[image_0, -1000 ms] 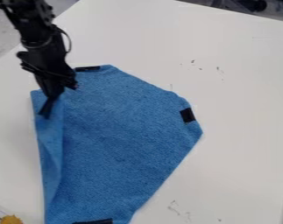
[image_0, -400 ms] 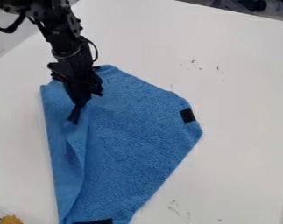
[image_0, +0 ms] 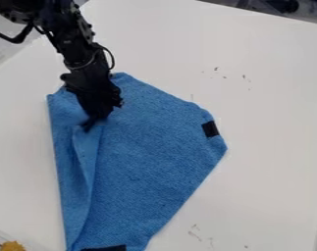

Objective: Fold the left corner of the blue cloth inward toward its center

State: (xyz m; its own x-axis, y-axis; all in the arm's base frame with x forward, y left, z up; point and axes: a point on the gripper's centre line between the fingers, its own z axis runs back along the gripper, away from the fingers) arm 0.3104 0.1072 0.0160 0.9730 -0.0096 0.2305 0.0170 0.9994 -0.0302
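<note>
My black two-finger tool [image_0: 90, 123] points down at a blue cloth [image_0: 157, 142], its tip touching the fabric in the cloth's upper left part. Whether I am apart, together or clamped on the fabric, I cannot tell. From just below my tip, a long fold runs down the cloth's left side, with its straight outer edge a little to my left. The rest of the cloth spreads flatter to my right and below me, its outline angular, its weave soft and finely textured. A dark patch [image_0: 210, 129] sits at its right edge, well apart from me; another dark strip [image_0: 108, 248] lies at its lower edge. Beyond the cloth, to my right, the smooth white worktop [image_0: 272, 98] stretches wide, with small dark marks [image_0: 216, 68]. Far below me, at the lower left, is a rough yellow lump [image_0: 13, 246].
</note>
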